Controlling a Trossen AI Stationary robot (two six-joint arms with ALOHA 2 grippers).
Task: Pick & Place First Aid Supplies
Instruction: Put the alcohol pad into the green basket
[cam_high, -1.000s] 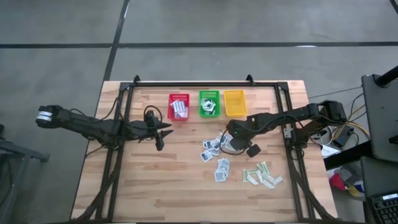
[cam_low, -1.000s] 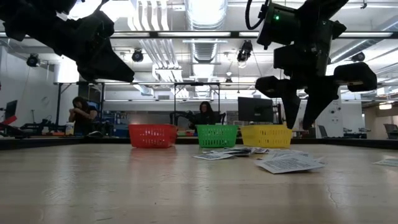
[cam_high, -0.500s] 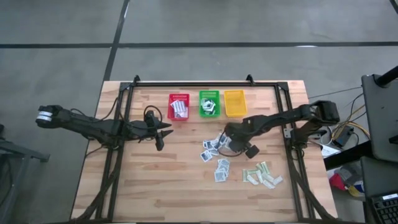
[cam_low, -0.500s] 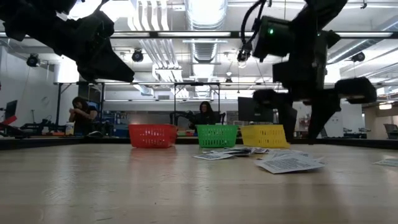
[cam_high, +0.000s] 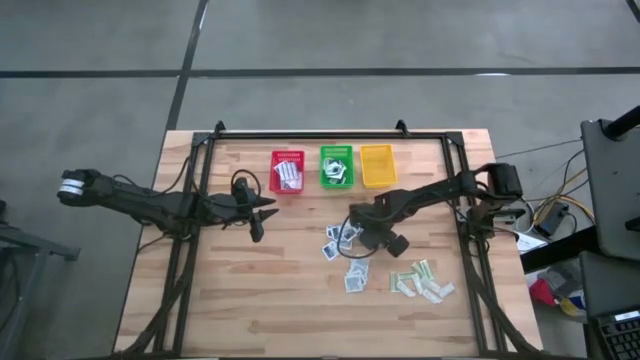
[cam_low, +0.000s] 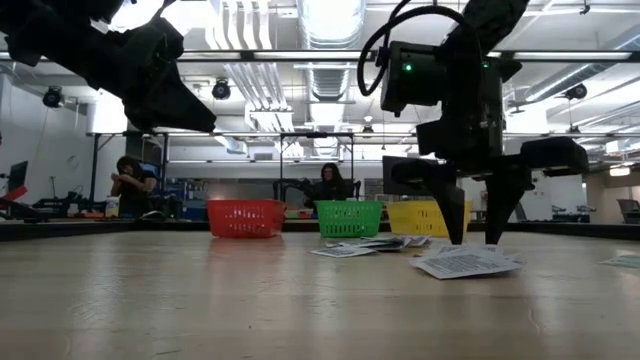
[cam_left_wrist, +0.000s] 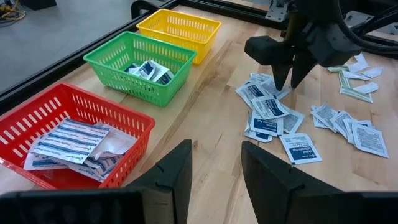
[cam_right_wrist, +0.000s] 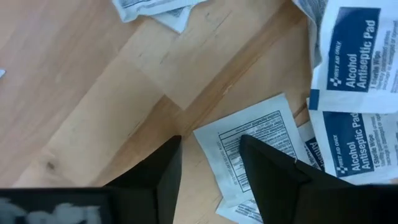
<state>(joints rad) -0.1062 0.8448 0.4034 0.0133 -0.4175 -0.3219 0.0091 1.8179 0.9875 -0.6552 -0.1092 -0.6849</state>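
My right gripper (cam_high: 352, 226) hangs low over the loose first aid supplies (cam_high: 345, 250) at the table's middle, fingers (cam_right_wrist: 267, 168) spread and holding nothing, one on each side of a packet's corner. Packets (cam_right_wrist: 351, 50) at my two o'clock read "Alcohol Antiseptic Pad" and "First Aid Only"; the one (cam_right_wrist: 249, 149) under me shows fine print I cannot read. My left gripper (cam_high: 262, 212) waits spread at nine o'clock, beside the red basket (cam_high: 287, 171).

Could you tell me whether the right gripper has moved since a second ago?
Yes: in the low view the right gripper has come down, toward the table.
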